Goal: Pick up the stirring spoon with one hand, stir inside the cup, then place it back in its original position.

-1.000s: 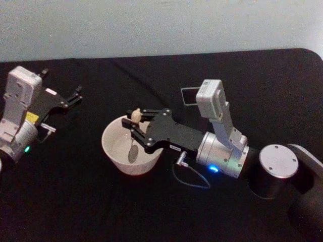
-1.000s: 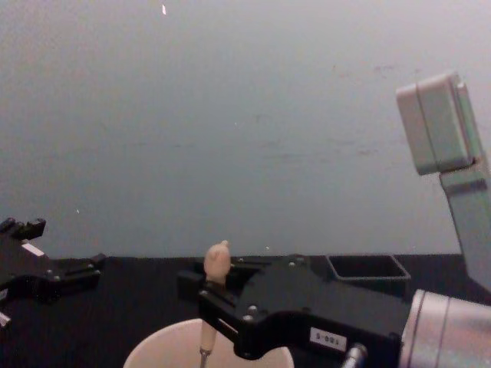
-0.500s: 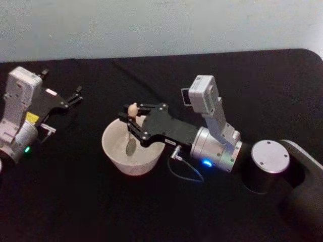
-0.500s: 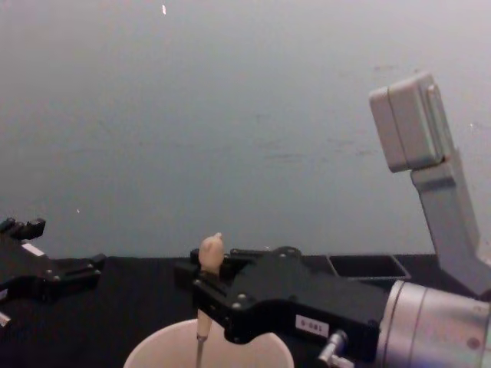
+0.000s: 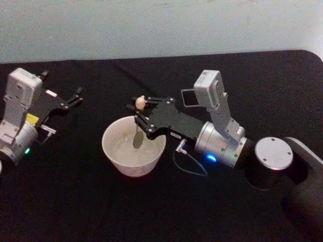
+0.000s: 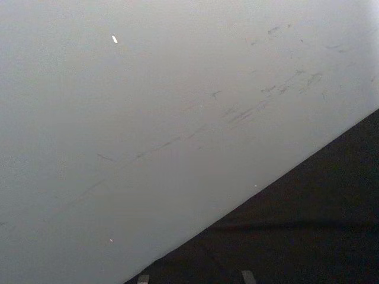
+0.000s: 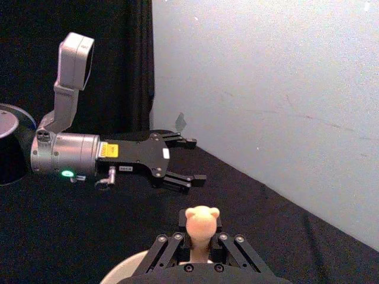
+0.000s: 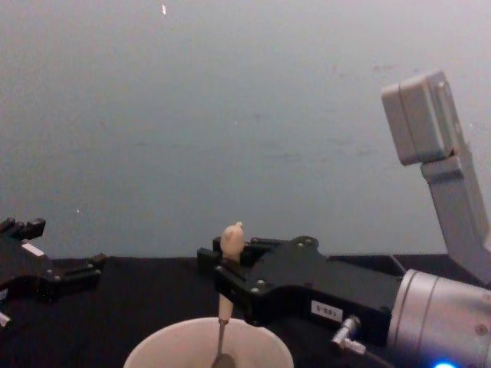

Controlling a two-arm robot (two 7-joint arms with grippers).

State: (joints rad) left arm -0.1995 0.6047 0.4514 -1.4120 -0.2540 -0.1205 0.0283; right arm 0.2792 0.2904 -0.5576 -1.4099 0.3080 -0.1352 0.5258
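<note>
right pincer [image 5: 141, 112] grips stirring spoon [image 5: 137, 139] dipped in cup [image 5: 132, 164]; right wrist view: left pincer [image 7: 196, 160] spread, parked.

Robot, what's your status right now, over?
Right gripper shut on stirring spoon, its bowl down inside the cup. Left gripper open, parked at far left. Nothing blocking the cup.

Flat, diffuse, fairly dim light: black table [image 5: 75, 201] swallows shadows and detail, wall [image 8: 230, 115] reads evenly grey, pale cup [image 5: 132, 165] is the brightest spot, mild grain throughout.
</note>
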